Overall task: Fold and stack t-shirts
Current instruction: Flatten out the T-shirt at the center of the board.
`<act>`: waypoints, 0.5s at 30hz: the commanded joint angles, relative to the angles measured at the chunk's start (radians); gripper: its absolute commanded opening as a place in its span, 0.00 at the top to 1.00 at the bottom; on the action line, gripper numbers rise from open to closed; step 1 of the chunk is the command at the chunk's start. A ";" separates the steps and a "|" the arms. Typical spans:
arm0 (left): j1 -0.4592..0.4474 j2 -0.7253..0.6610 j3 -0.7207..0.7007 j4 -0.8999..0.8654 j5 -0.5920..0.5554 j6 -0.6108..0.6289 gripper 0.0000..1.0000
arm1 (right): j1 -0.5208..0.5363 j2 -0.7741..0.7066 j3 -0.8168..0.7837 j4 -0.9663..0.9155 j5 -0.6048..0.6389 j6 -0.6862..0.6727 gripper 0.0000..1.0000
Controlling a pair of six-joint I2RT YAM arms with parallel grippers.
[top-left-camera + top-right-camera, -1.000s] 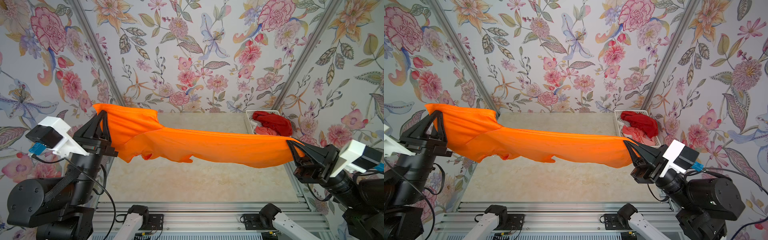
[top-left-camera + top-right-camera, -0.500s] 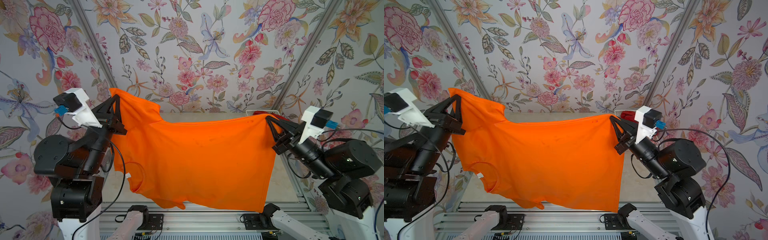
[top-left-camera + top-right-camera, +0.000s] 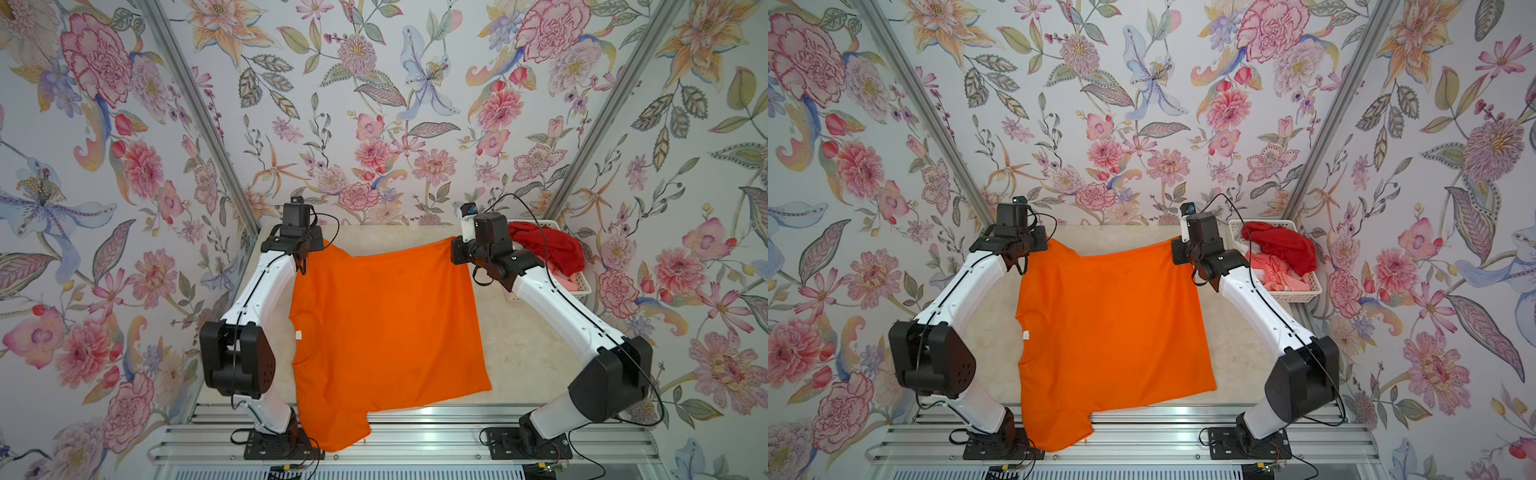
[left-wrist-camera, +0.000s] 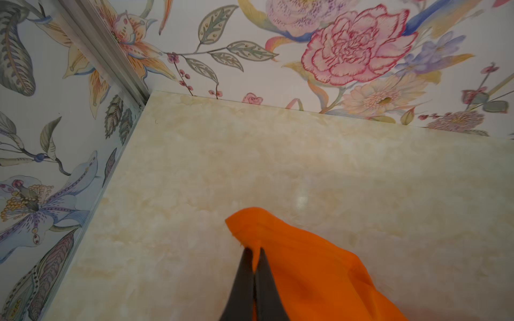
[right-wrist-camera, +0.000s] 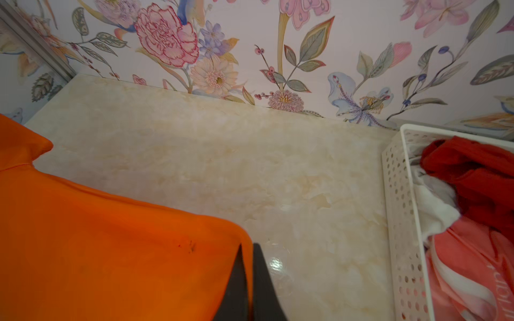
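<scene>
The step in hand looks like spreading the orange t-shirt (image 3: 386,324) flat before the first fold. In both top views it lies sideways across the middle of the table (image 3: 519,332), collar at the left of the frame and hem at the right. Its far edge is held up between the two arms, and the near sleeve spills over the table's front edge onto the metal rail at the bottom of the frame.

The left gripper (image 4: 254,251) is pinched together on a sleeve tip. The right gripper (image 5: 249,247) is clamped on a hem corner.

To do this well, I would draw both corners evenly toward the top of the frame until the hanging sleeve comes onto the table. Then lower them together with the far edge taut, because it sags in the middle now. Let go only when the cloth lies flat.

The shirt is thin, matte knit that drapes softly, with few creases and a small white neck label (image 3: 298,335). Small dark specks show near the hem in the right wrist view. The table is glossy, cream and marble-patterned, probably slippery under cloth.

At the right of the frame a white perforated plastic basket (image 3: 1304,296) holds a crumpled deep red t-shirt (image 3: 1283,245) over a coral-pink-and-white one (image 3: 1279,276). Both are unfolded
</scene>
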 commanded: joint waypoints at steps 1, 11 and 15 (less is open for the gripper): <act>0.017 0.234 0.225 0.019 -0.105 0.037 1.00 | -0.055 0.231 0.215 -0.008 0.055 0.029 1.00; 0.008 0.779 1.096 -0.061 -0.187 0.131 0.02 | -0.118 1.003 1.327 -0.207 0.268 -0.088 0.00; 0.008 0.702 1.096 -0.064 -0.260 0.188 0.02 | -0.143 0.817 1.049 -0.032 0.255 -0.060 0.00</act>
